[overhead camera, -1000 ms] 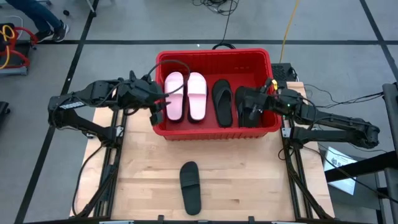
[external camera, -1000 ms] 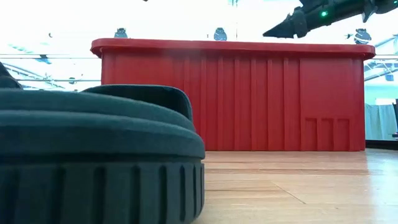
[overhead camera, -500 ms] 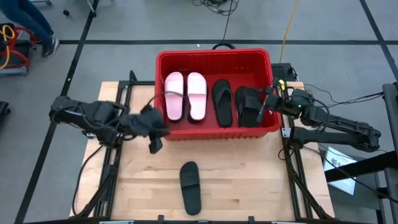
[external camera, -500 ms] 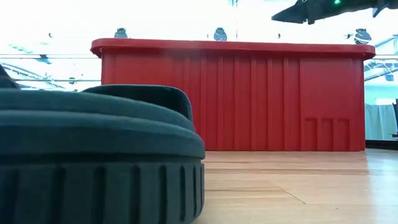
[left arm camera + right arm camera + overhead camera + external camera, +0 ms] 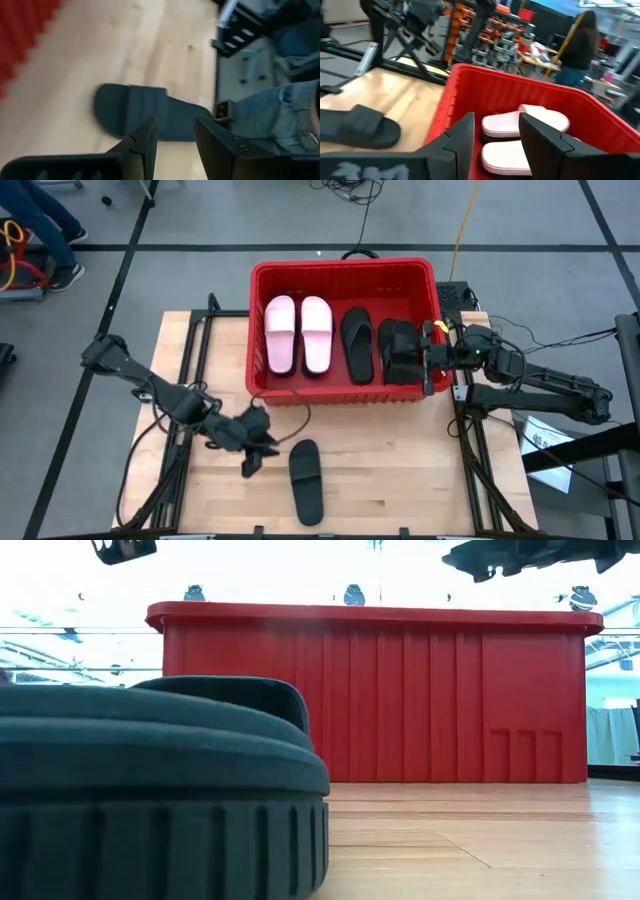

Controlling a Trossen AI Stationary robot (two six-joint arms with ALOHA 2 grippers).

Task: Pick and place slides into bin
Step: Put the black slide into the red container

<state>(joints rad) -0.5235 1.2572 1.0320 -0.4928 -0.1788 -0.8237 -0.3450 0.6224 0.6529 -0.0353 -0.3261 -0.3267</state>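
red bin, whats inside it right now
The red bin holds a pink pair, a black flip-flop and black slides at its right end; their exact number is unclear.
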